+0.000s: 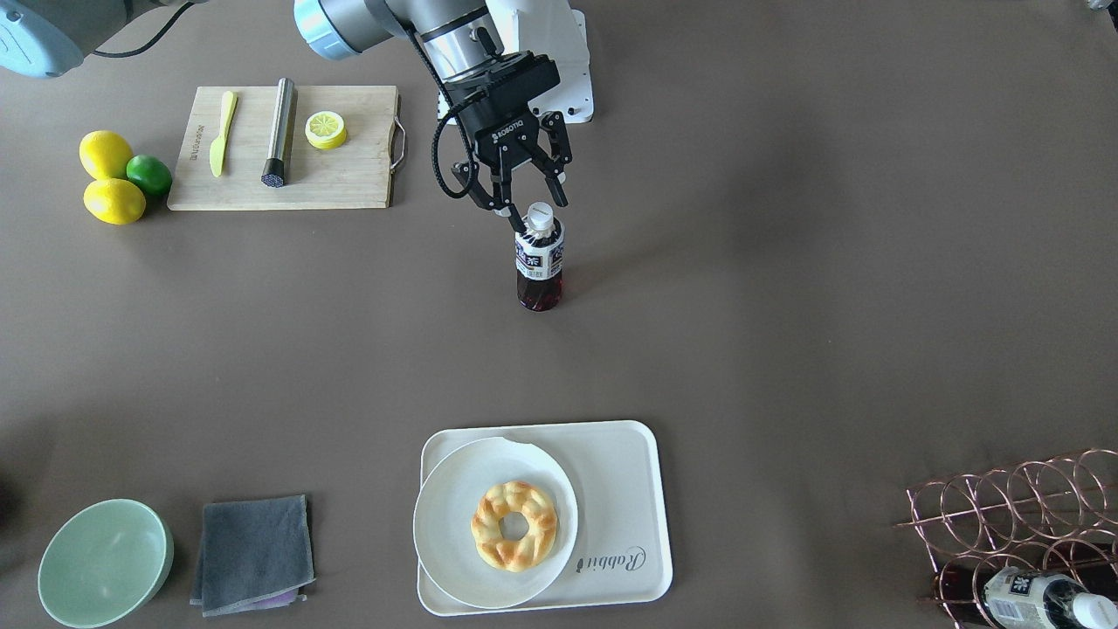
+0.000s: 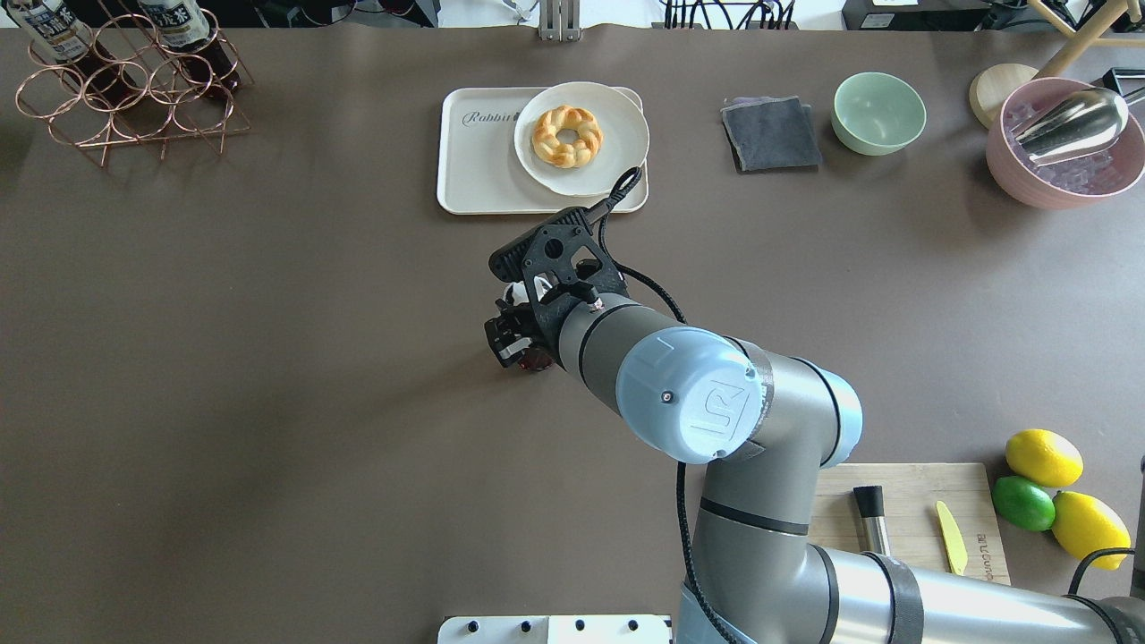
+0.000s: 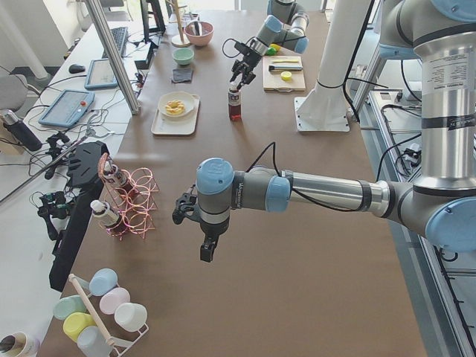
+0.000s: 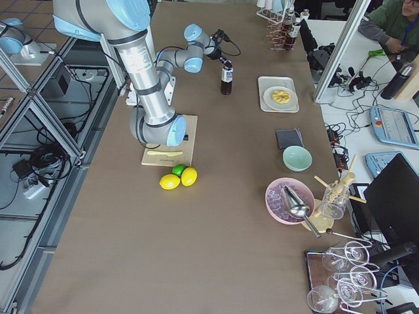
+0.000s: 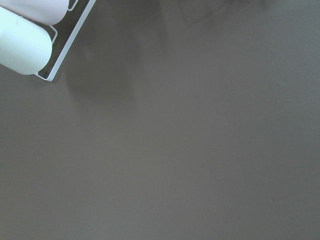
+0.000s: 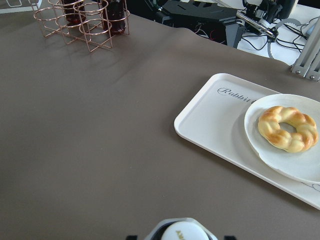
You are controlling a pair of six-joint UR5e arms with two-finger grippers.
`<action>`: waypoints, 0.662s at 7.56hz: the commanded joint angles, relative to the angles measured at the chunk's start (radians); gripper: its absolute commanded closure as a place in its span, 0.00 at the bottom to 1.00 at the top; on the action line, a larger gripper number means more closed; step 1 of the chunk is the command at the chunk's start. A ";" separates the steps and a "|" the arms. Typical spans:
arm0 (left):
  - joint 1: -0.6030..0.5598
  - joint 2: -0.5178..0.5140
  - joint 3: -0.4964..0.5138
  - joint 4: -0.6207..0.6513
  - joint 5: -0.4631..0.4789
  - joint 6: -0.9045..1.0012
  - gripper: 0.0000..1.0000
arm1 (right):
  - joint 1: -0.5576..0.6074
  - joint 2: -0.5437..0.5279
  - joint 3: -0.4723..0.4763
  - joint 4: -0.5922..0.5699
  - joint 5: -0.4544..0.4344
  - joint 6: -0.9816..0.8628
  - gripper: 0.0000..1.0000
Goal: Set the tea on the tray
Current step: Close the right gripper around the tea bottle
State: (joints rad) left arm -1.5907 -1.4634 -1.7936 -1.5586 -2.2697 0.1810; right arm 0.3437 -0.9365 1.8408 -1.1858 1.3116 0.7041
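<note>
My right gripper [image 1: 537,210] hangs over the tea [image 1: 539,262] with its jaws spread. As far as the front and wrist views show, 1 finger sits on each side of the white cap and neither is clamped on it. The bottle stands upright on the bare table, well apart from the tray [image 1: 624,489], so I judge that no part of the placing is done: grasp, lift, carry and set-down all remain. The plate [image 1: 445,515] with its bread ring [image 1: 514,526] fills 1 side of the tray, and the bare strip by the lettering looks like the only room. My left gripper [image 3: 207,249] hovers far off; its jaws stand open.
</note>
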 commanded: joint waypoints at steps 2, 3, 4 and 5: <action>0.000 0.000 -0.003 -0.001 -0.007 0.000 0.00 | 0.001 0.002 0.003 0.002 0.000 -0.002 1.00; -0.002 0.000 -0.004 -0.001 -0.007 0.000 0.00 | 0.004 0.010 0.005 0.002 0.000 0.000 1.00; -0.002 0.000 -0.004 -0.001 -0.007 0.000 0.00 | 0.023 0.025 0.005 -0.002 0.000 0.000 1.00; -0.002 0.000 -0.007 -0.001 -0.007 0.000 0.00 | 0.052 0.050 0.002 -0.008 0.005 0.000 1.00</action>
State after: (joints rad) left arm -1.5918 -1.4634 -1.7976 -1.5600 -2.2763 0.1810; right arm 0.3581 -0.9192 1.8447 -1.1861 1.3119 0.7039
